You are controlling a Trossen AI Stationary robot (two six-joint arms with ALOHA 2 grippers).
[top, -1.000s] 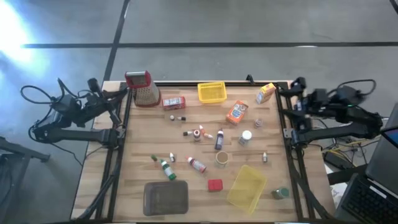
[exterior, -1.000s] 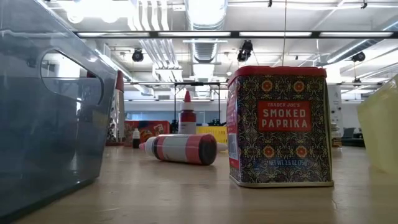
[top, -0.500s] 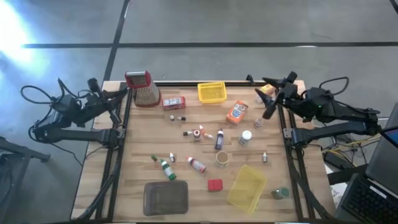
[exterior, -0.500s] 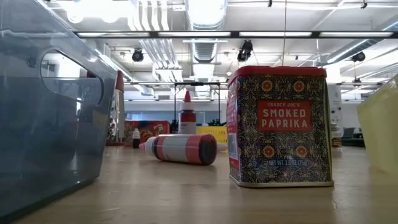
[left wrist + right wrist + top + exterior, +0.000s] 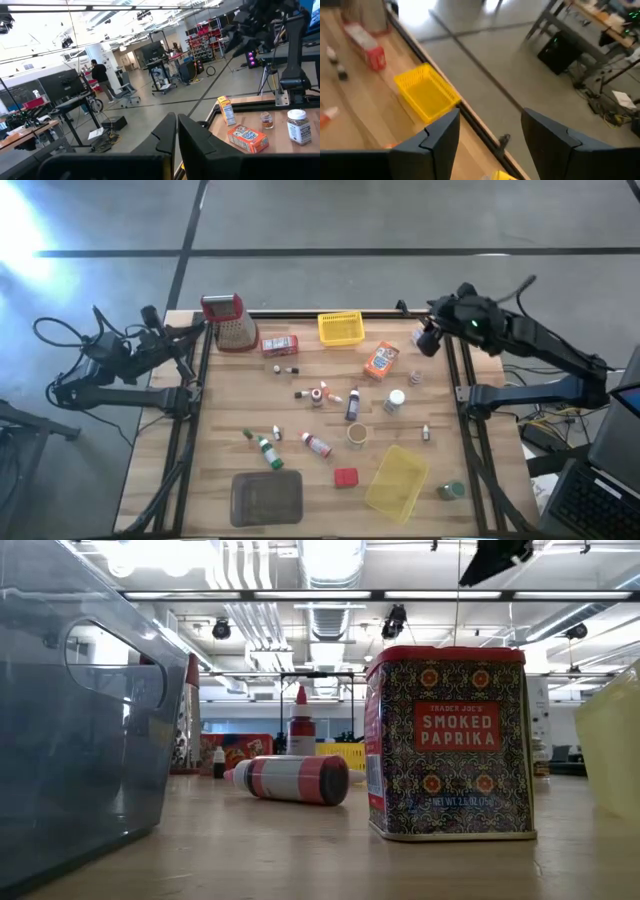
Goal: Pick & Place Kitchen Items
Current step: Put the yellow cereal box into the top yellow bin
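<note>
Your right gripper (image 5: 428, 340), jaws parted and empty, hangs over the tall yellow carton at the table's far right corner: centre it before descending.

So the right arm swung out from its spot off the right side of the table and now its gripper (image 5: 428, 337) hangs over the back right corner, right above the yellow box (image 5: 422, 332), covering most of it. A bit of the arm also pokes into the low view up top.
</note>
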